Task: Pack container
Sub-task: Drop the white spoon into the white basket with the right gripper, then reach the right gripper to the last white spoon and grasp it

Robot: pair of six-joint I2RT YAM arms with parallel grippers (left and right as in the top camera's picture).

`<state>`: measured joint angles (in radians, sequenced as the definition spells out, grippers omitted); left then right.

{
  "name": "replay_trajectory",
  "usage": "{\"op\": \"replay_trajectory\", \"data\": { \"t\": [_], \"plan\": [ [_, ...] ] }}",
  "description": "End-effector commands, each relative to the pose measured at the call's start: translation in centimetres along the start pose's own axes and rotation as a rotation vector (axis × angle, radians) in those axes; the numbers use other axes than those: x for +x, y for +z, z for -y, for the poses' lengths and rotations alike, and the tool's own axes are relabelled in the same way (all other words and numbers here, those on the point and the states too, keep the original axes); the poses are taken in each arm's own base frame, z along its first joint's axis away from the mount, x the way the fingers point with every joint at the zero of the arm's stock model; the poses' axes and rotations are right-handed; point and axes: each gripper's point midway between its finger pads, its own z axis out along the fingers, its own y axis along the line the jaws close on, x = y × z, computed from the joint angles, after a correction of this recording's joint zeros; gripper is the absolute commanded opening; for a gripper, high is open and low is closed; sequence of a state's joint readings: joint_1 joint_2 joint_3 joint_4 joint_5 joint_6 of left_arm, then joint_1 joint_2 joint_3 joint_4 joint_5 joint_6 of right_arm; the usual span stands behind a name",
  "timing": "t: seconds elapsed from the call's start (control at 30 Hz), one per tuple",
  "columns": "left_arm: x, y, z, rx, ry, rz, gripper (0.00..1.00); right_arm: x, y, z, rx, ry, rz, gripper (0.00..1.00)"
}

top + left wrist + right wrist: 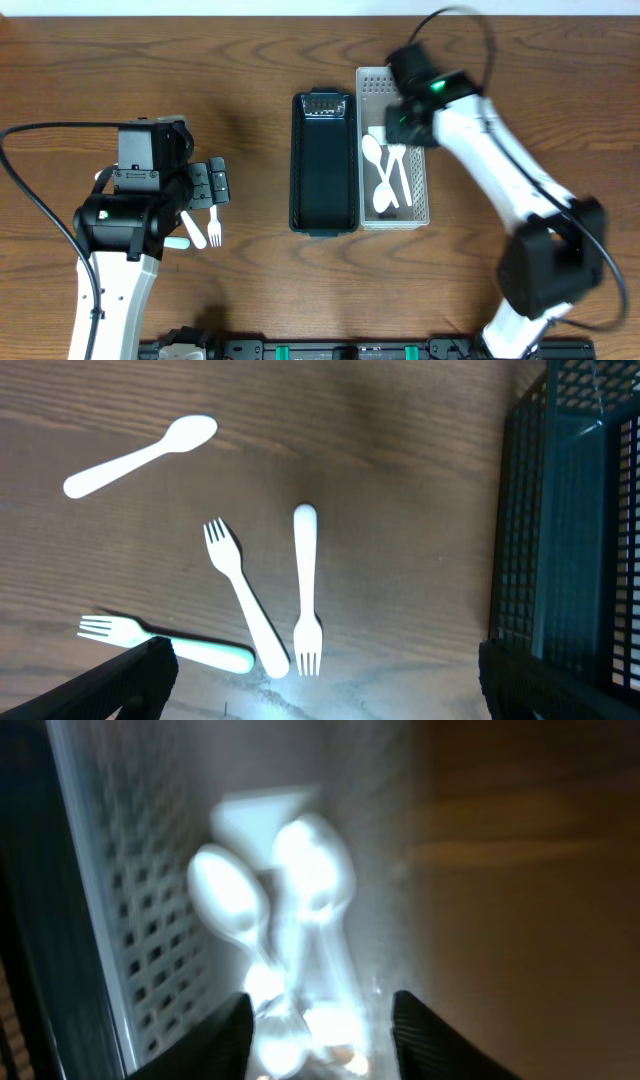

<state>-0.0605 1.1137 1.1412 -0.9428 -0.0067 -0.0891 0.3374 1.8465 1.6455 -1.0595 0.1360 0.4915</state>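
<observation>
A black mesh container (pixel 323 160) stands mid-table, with a white perforated basket (pixel 424 190) right beside it. White spoons (pixel 380 170) lie in the white basket; the right wrist view shows them blurred (pixel 300 880). My right gripper (pixel 399 122) hangs over that basket's far half, and in its own view the gripper (pixel 320 1040) is open above the white cutlery. On the left, my left gripper (pixel 212 184) is open wide (pixel 330 695) over loose cutlery on the wood: a spoon (pixel 140 455), two white forks (pixel 245 600) (pixel 306 585) and a pale green-handled fork (pixel 170 645).
The black container's mesh wall (pixel 570 530) fills the right edge of the left wrist view. Black cables run from both arms. A dark rail (pixel 330 350) lies along the table's near edge.
</observation>
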Motion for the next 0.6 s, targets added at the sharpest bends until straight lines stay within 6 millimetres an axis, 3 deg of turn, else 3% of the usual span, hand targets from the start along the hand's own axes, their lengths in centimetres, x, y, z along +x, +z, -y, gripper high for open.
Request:
{"op": "replay_trajectory", "data": {
  "t": [0.0, 0.1, 0.23, 0.37, 0.57],
  "plan": [
    [-0.4, -0.2, -0.2, -0.011, -0.002, 0.009, 0.98, -5.2, -10.1, 8.6, 0.133, 0.303, 0.3, 0.55],
    [-0.4, -0.2, -0.2, -0.011, -0.002, 0.009, 0.98, -4.2, -13.0, 15.3, 0.185, 0.572, 0.33, 0.56],
    [-0.4, -0.2, -0.3, -0.011, -0.002, 0.008, 0.98, -0.4, -12.9, 23.3, 0.304, 0.852, 0.234, 0.67],
    [-0.3, -0.2, -0.3, -0.011, -0.002, 0.006, 0.98, 2.9, -9.8, 28.4, 0.351, 1.018, 0.108, 0.74],
    [-0.3, -0.2, -0.3, -0.011, -0.002, 0.005, 0.98, 8.1, -3.2, 32.7, 0.355, 1.189, -0.064, 0.73]
  ]
}}
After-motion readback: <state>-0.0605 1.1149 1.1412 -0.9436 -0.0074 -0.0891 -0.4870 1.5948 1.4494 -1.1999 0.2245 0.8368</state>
